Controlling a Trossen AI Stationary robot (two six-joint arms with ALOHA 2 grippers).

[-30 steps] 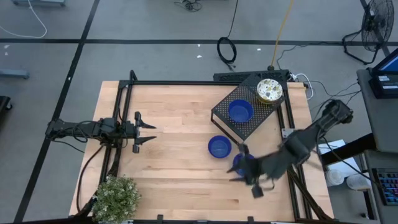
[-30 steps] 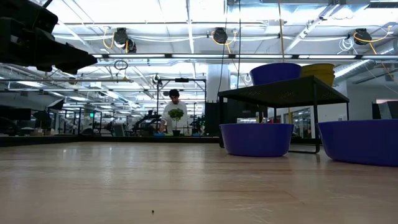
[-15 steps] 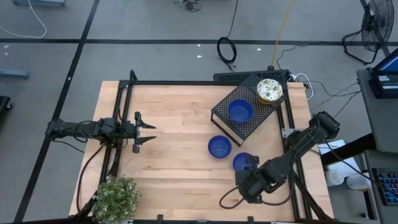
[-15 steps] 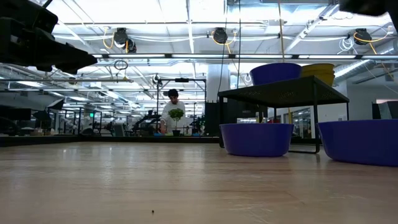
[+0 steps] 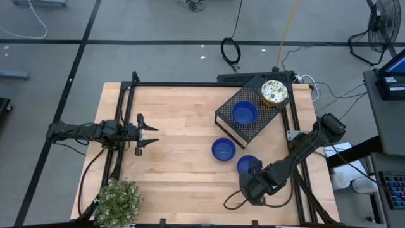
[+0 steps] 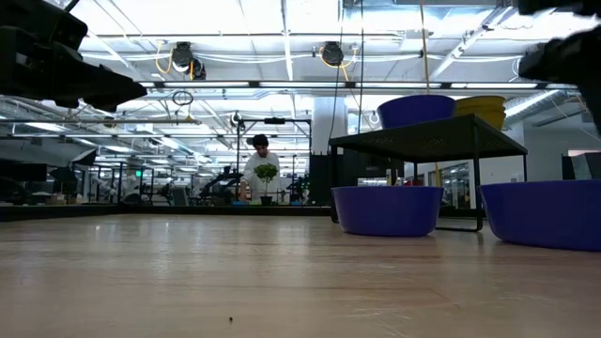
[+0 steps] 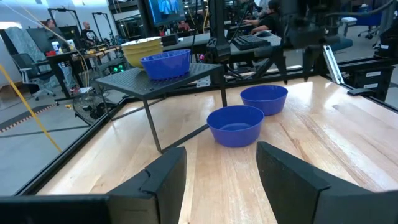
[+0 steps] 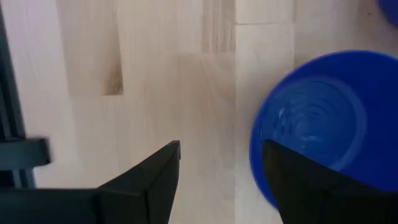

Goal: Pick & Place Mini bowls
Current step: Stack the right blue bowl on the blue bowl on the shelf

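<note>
High view: straight down over the whole table (image 5: 177, 126). Low view: level with the tabletop, facing the room beyond. Left wrist: looking low across the wood toward the black perforated stand (image 7: 168, 78). Right wrist: close above the boards, facing down. Shared by all four: blue bowl (image 5: 248, 165) (image 6: 545, 212) (image 7: 264, 99) (image 8: 317, 152).

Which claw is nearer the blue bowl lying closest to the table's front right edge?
The right. The right claw hangs open just beside that blue bowl, not holding it. The left claw waits open at the table's far left side, well away from it.
</note>
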